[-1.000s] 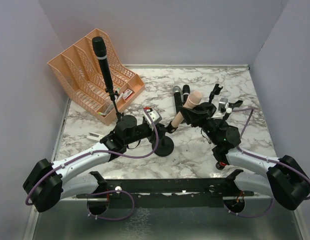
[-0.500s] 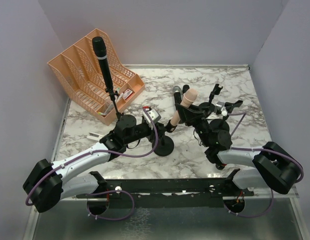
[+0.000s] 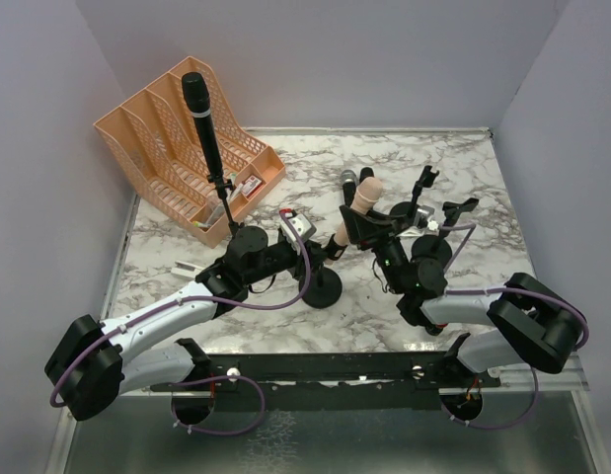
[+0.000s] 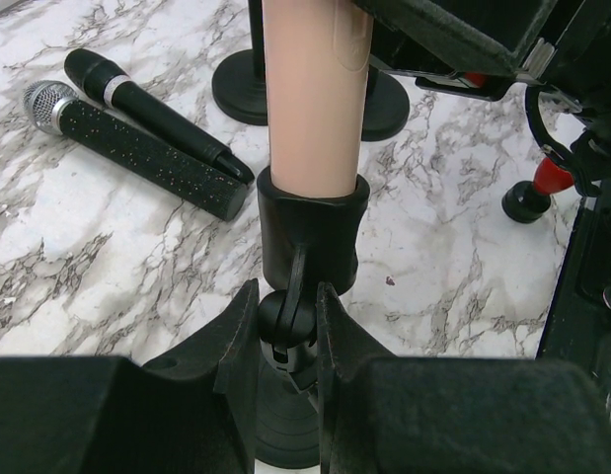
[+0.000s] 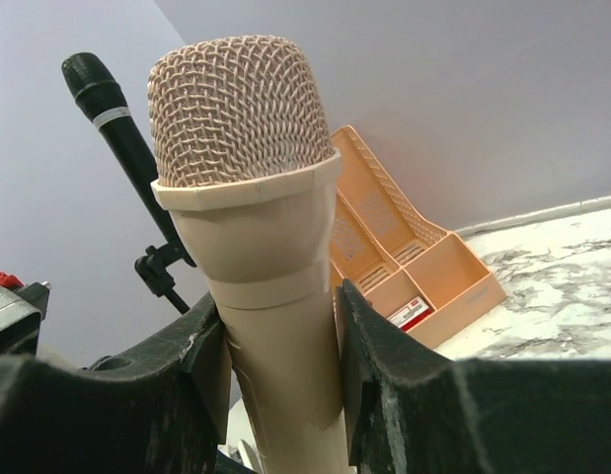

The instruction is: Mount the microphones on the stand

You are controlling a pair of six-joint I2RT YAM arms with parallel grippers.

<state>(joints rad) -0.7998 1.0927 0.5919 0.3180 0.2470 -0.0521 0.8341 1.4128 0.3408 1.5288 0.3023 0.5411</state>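
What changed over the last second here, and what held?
The right gripper, shut on the peach-pink microphone, swung the microphone's head left, standing it more upright in the stand clip. The left gripper kept clamping the joint under that clip, and the upright black microphone did not move.

Peach-orange slotted plastic file rack (image 3: 127, 133) sits far left on the white-and-grey marble tabletop (image 3: 463, 168). Small red-capped black cylinder (image 4: 535, 190) rests on the marble, right side.
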